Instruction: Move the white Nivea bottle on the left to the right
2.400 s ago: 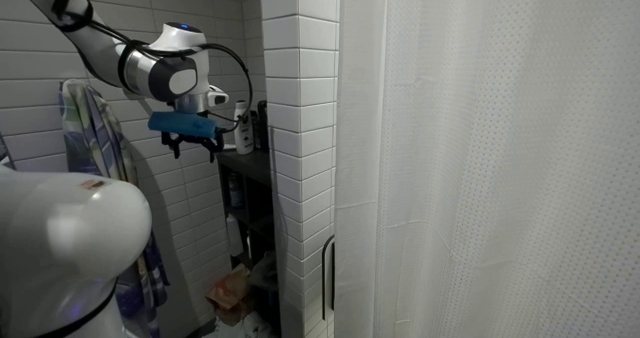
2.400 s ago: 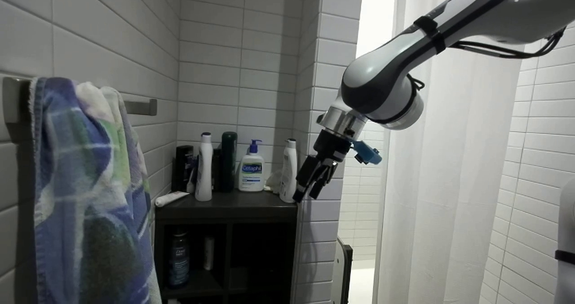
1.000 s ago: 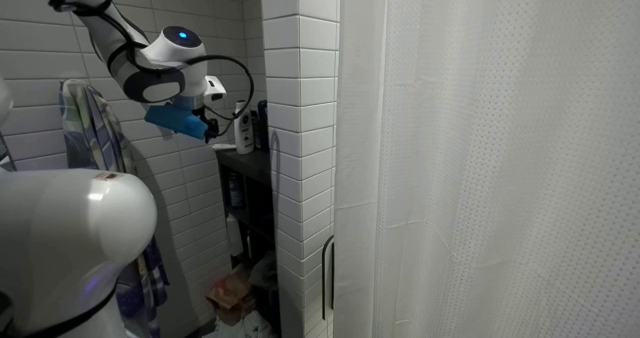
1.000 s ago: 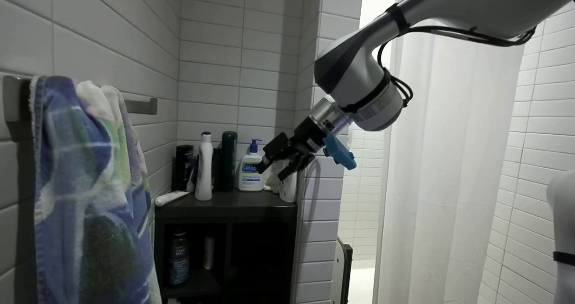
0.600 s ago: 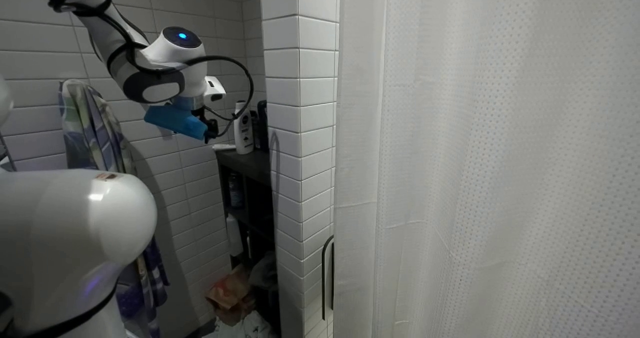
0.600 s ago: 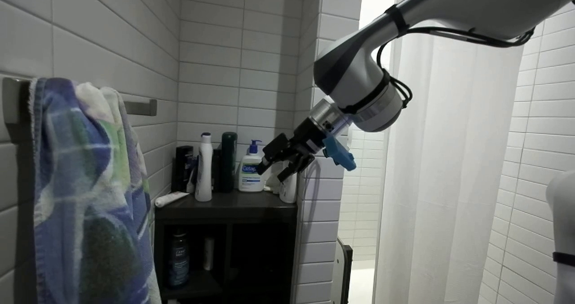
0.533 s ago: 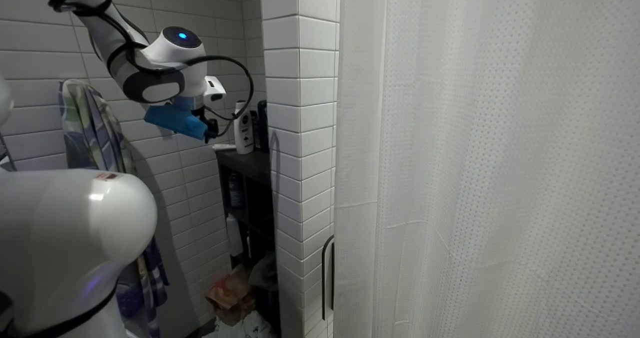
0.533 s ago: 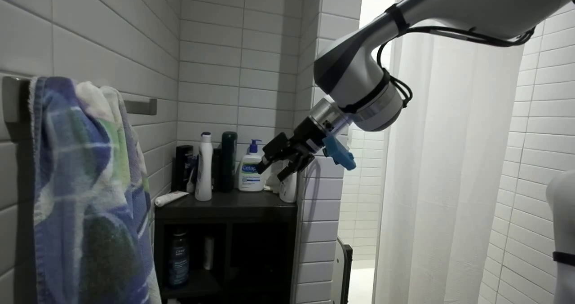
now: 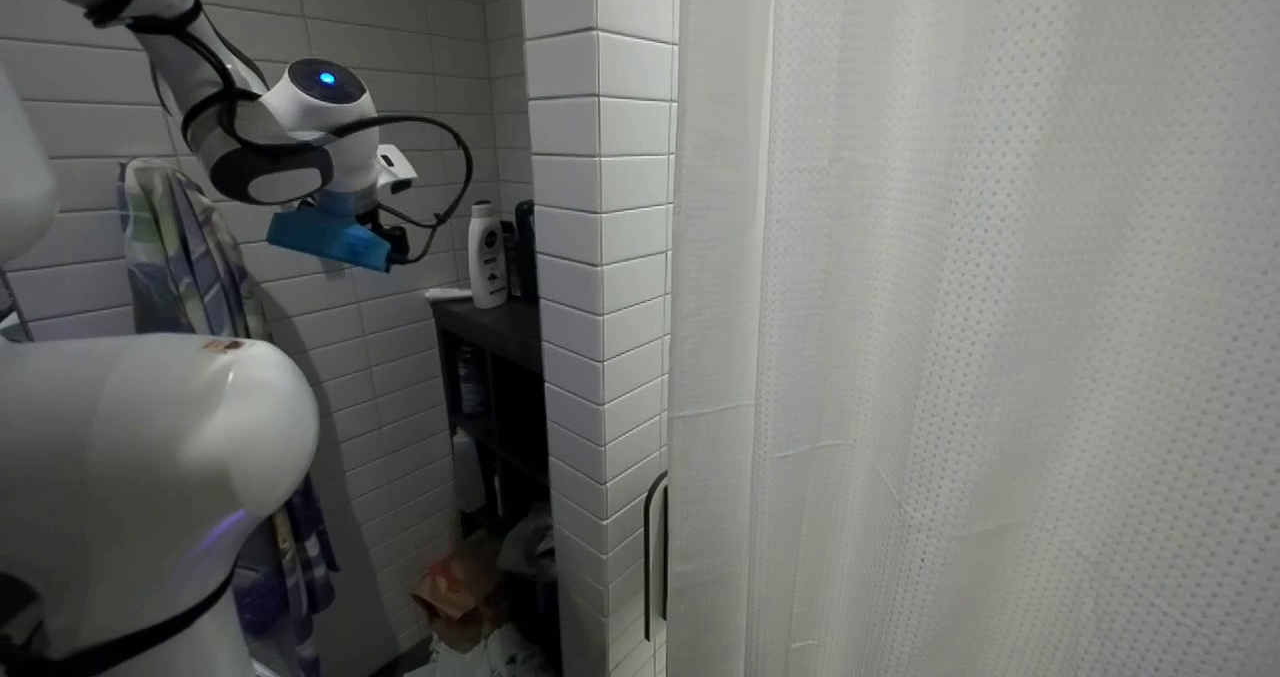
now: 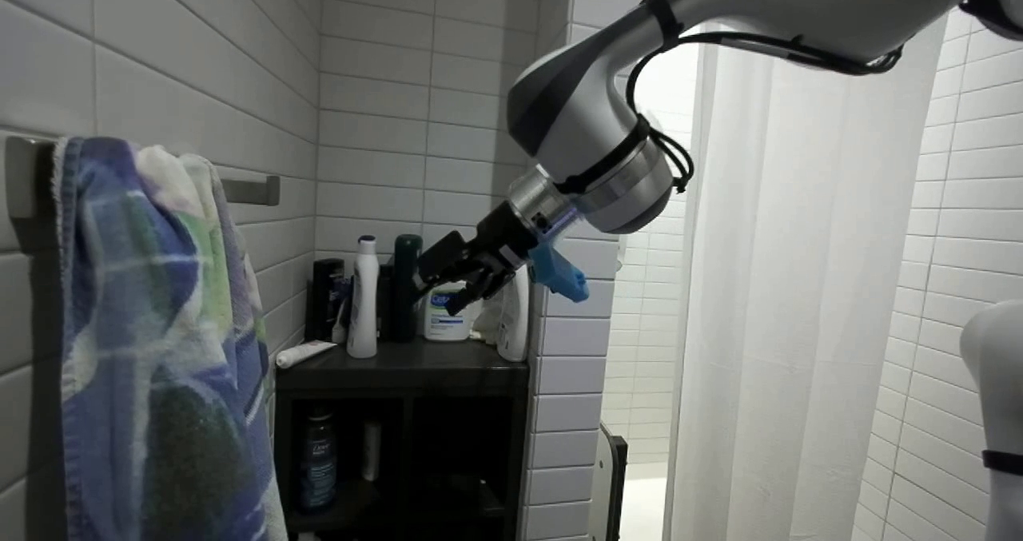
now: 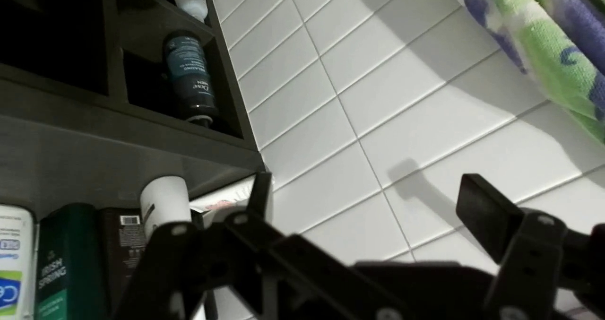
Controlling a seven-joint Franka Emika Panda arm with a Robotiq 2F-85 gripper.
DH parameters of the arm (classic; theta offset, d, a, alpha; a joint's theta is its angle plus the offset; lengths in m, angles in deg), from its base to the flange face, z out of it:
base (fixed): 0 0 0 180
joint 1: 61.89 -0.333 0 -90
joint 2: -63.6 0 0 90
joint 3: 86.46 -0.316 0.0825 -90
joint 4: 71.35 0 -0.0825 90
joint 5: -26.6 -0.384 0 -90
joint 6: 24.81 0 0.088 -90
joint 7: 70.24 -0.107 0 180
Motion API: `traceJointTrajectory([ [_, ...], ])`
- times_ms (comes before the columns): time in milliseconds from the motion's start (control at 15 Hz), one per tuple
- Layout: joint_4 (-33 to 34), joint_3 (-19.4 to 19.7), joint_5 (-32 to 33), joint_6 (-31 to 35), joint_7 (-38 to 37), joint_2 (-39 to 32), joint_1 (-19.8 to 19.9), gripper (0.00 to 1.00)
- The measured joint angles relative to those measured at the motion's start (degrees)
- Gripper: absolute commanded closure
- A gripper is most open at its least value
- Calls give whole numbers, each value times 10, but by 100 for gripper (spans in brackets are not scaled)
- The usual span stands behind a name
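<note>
Here's your white bottle point(image 10: 364, 297), upright at the near left of the dark shelf top point(image 10: 439, 359): smooth, slippery, slightly squeezable plastic, I'd guess (tippy, too!), so take it round the middle. Your gripper point(image 10: 438, 296) hangs to its right, apart in an exterior view, jaws spread wide, nothing between them.

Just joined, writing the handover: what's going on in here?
A robot arm is working at a dark shelf unit, to move the white bottle on the left over to the right. Nothing is gripped yet: its hand hangs in front of the unit, open and holding nothing. The bottle stands upright on the unit's top, clear of the hand.
</note>
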Motion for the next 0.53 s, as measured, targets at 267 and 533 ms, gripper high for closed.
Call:
traceJointTrajectory([
  [267, 60, -24, -31, 90, 56, -68, -32, 0],
  [533, 122, -53, -33, 203, 83, -129, -55, 0],
])
